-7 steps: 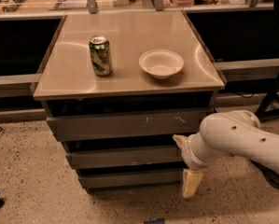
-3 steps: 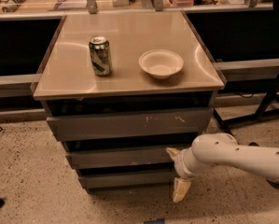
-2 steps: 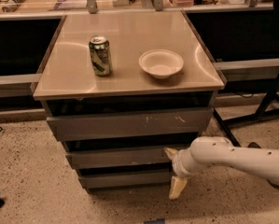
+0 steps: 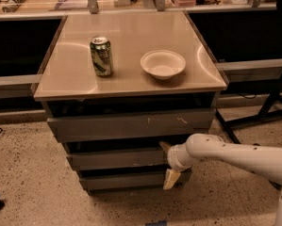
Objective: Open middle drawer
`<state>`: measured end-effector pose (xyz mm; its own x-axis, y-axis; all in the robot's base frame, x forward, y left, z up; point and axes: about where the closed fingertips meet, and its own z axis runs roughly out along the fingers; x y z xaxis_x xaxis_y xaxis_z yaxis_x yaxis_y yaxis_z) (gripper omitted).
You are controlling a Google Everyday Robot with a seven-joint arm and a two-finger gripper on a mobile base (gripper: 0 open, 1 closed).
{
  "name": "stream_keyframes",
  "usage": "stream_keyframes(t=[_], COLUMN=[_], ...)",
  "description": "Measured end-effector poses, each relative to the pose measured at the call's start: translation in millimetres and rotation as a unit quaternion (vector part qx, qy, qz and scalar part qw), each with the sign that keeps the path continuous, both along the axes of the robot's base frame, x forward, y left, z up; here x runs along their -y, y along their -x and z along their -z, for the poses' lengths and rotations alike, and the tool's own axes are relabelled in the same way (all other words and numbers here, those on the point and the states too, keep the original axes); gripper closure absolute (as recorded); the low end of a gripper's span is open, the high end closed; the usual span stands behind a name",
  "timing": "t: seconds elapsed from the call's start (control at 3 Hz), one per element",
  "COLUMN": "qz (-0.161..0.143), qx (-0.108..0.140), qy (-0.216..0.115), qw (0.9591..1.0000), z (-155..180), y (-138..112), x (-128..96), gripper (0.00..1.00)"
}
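Note:
The middle drawer (image 4: 114, 158) is the plain dark grey front between the wider scratched top front (image 4: 131, 125) and the shorter bottom front (image 4: 124, 180) of the cabinet. It sits flush in the stack. My gripper (image 4: 168, 163) is at the right end of the middle drawer front, on the white arm coming in from the right. Its fingers are spread, one tan fingertip (image 4: 164, 146) just above the front's top edge and the other (image 4: 171, 178) below it by the bottom front. It holds nothing.
A green can (image 4: 101, 55) and a white bowl (image 4: 162, 64) stand on the cabinet's tan top (image 4: 65, 79). Black table legs (image 4: 268, 112) stand to the right. Dark shelving runs behind on both sides. Speckled floor lies in front.
The arm has stretched left and lower, bringing the gripper from right of the cabinet up against the right end of the middle drawer front. The drawers have not moved.

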<state>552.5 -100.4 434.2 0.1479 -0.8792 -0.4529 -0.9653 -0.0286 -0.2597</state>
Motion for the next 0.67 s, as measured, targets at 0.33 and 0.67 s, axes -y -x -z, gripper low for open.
stream_keyframes(t=[0.33,0.67], qz=[-0.031,-0.031], qx=[-0.011,-0.010], qy=[0.003,0.003], qw=[0.9995,0.9995], z=[29.1,29.2], y=[-34.1,-35.1], x=[-28.9,-30.0], gripper=[0.00,0.00])
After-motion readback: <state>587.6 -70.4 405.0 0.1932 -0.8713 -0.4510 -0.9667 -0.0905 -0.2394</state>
